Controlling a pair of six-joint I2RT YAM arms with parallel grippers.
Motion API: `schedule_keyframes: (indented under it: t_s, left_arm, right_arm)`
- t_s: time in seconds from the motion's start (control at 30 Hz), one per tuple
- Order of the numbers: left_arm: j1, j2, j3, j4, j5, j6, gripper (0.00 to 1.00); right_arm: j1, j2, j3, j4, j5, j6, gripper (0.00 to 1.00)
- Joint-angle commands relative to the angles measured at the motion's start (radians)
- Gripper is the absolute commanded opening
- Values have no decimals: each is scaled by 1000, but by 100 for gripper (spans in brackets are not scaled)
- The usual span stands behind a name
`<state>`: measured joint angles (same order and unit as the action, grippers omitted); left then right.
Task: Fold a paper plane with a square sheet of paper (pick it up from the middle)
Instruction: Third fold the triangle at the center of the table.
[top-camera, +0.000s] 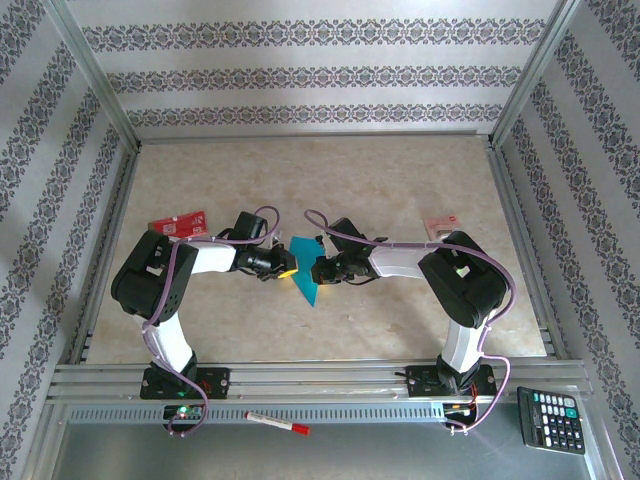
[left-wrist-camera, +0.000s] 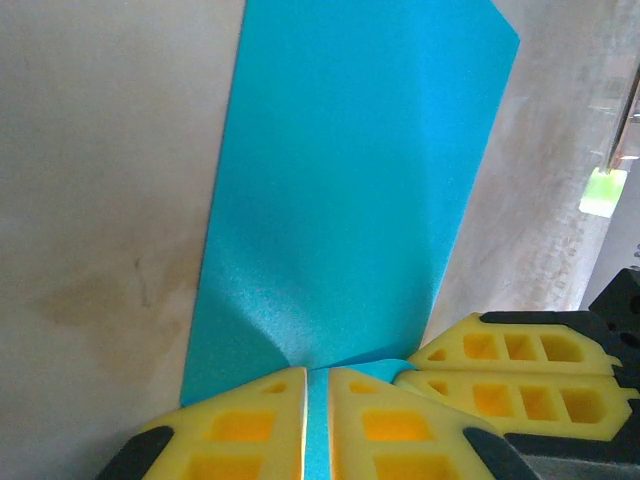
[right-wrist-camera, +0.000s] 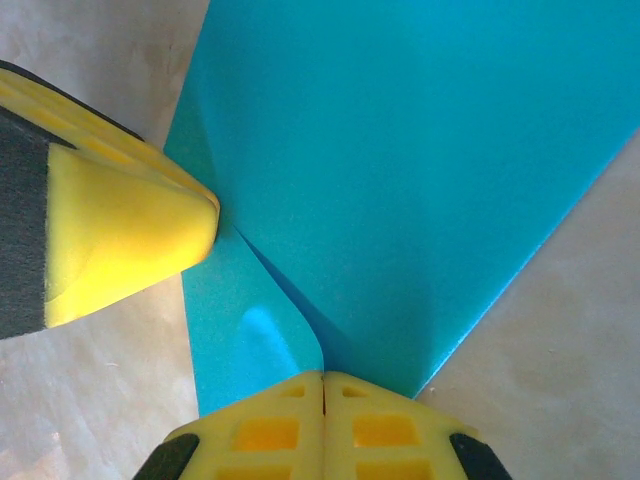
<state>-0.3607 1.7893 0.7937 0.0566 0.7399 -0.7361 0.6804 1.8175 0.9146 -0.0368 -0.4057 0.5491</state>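
Note:
The teal-blue square sheet of paper (top-camera: 306, 282) lies in the middle of the table, folded into a smaller pointed shape with one flap lifted. My left gripper (top-camera: 288, 268) comes in from the left. In the left wrist view it (left-wrist-camera: 317, 378) is slightly open over the sheet (left-wrist-camera: 350, 180), and a strip of teal shows between its yellow fingers. My right gripper (top-camera: 318, 270) comes in from the right. In the right wrist view it (right-wrist-camera: 322, 378) is shut on the raised fold of the sheet (right-wrist-camera: 420, 170). The two grippers almost touch; the left fingertip (right-wrist-camera: 150, 225) rests at the sheet's edge.
A red-and-white card (top-camera: 178, 224) lies behind the left arm and another (top-camera: 440, 225) behind the right arm. A calculator (top-camera: 550, 418) and a red marker (top-camera: 278, 423) sit on the metal front ledge. Metal rails (top-camera: 520, 240) and patterned walls border the table.

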Motion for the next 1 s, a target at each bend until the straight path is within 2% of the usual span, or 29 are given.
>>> schedule_keyframes:
  t_s: [0.0,0.43,0.7,0.77,0.97]
  left_arm:
    - [-9,16,-30,-16,-41,36,14]
    - [-8,29,-45,-54,-68,69,12]
    - [-8,32,-17,-83,-69,88,12]
    - [-8,35,-13,-94,-75,92,12]
    - [-10,4,7,-65,-32,65,13]
  right_arm:
    - [-18,-11,8,-99,31,-21,1]
    - [-39,-47,42,-158,39,-52,13]
    - [-39,-42,48,-163,30,-54,15]
    - [-43,-51,46,-168,35,-61,15]
    - [-42,-34,41,-152,28,-54,6]
